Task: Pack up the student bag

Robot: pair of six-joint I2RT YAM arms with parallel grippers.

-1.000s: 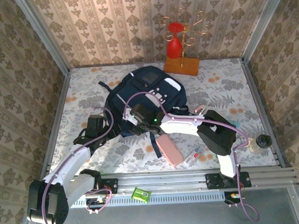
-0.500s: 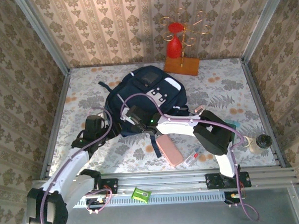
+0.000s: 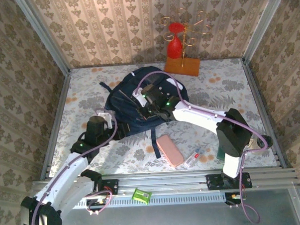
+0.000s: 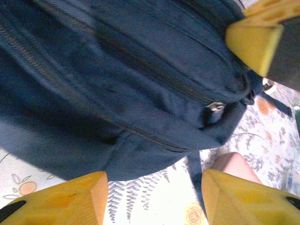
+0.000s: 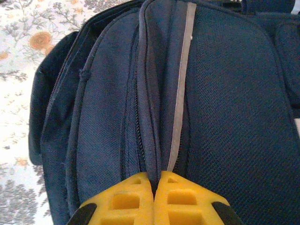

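Right gripper (image 3: 145, 95) was moved up-frame onto student bag (image 3: 123, 101), mid-counter (image 3: 228, 89). Its fingers are pressed together, pinching a fabric fold beside pale stripe (image 5: 180, 84), probably to open a compartment. Left gripper (image 3: 111, 128) is held spread at bag's lower-left edge, likely for bracing.

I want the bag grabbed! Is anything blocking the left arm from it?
Nothing visible does. The left gripper, jaws open, faces the bag's near edge with only bare table between. The pink case lies off to the side.
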